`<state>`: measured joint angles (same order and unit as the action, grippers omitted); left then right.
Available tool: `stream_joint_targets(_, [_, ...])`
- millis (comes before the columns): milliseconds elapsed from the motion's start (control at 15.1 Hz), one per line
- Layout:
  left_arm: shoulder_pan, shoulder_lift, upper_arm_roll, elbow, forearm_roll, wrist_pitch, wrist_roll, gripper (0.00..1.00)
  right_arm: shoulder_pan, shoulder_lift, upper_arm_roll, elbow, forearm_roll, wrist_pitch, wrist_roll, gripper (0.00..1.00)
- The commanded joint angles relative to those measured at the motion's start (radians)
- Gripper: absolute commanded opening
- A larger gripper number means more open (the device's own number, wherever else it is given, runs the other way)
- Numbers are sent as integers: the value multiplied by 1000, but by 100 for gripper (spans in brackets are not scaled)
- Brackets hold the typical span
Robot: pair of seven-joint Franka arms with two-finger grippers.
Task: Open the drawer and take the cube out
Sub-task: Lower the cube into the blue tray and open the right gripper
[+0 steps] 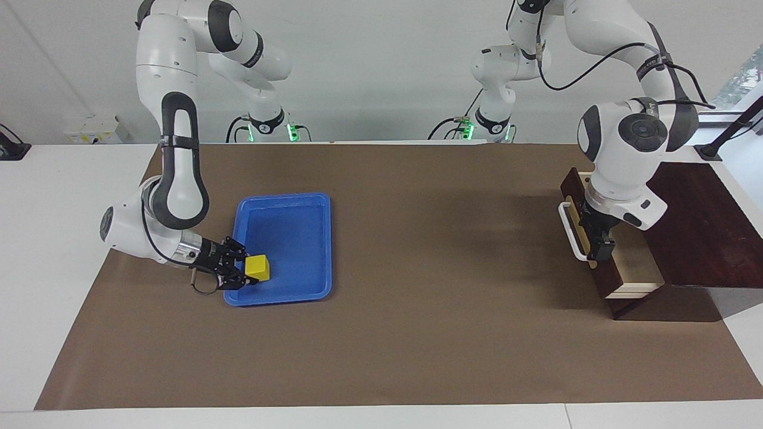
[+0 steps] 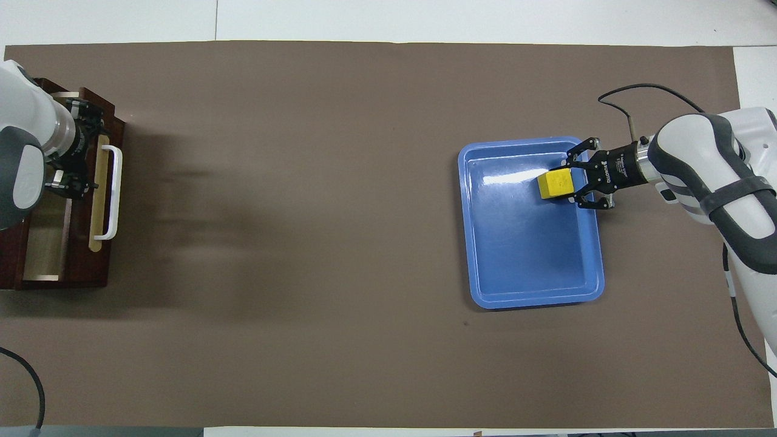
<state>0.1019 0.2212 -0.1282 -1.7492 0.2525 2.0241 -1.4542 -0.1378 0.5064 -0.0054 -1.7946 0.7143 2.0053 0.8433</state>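
Note:
The yellow cube point(image 1: 258, 267) is low over the blue tray's point(image 1: 298, 238) corner farthest from the robots, at the right arm's end of the table. My right gripper point(image 1: 247, 266) reaches in at a slant from above and is shut on the cube, one finger on each side; the cube point(image 2: 555, 184) and the right gripper point(image 2: 573, 180) also show in the overhead view. The dark wooden drawer point(image 1: 639, 262) stands pulled out of its box point(image 1: 706, 226), its white handle point(image 1: 569, 235) facing the table's middle. My left gripper point(image 1: 599, 253) hangs open over the drawer's pale inside, just inside its front; it also shows from above point(image 2: 79, 150).
The brown mat point(image 1: 447, 268) covers the table between the tray and the drawer. The drawer box sits at the left arm's end, against the mat's edge. In the overhead view the tray point(image 2: 528, 267) and the drawer handle point(image 2: 115, 194) lie at opposite ends.

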Motion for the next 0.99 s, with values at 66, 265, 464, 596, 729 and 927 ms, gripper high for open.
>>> stream_joint_targets(66, [54, -20, -5, -30, 27, 42, 81, 100, -14, -3, -1, -29, -15, 15, -40, 29])
stream_joint_targets(265, [77, -20, -5, -30, 27, 50, 110, 100, -14, -5, -2, -20, -15, 7, -30, 100])
stream_joint_targets(464, [93, -20, -5, -30, 28, 53, 120, 100, -13, -14, -2, -8, -15, -26, -10, 100])
stream_joint_targets(596, [91, -17, -7, -24, 28, 53, 118, 100, -5, -20, -4, 17, -18, -61, 41, 100])
stream_joint_targets(729, [71, -14, -11, 6, 28, 39, 117, 100, -2, -25, -4, 64, -47, -114, 107, 100])
stream_joint_targets(927, [9, -16, -19, 63, 10, -45, 132, 100, 4, -57, -2, 136, -94, -210, 168, 100])
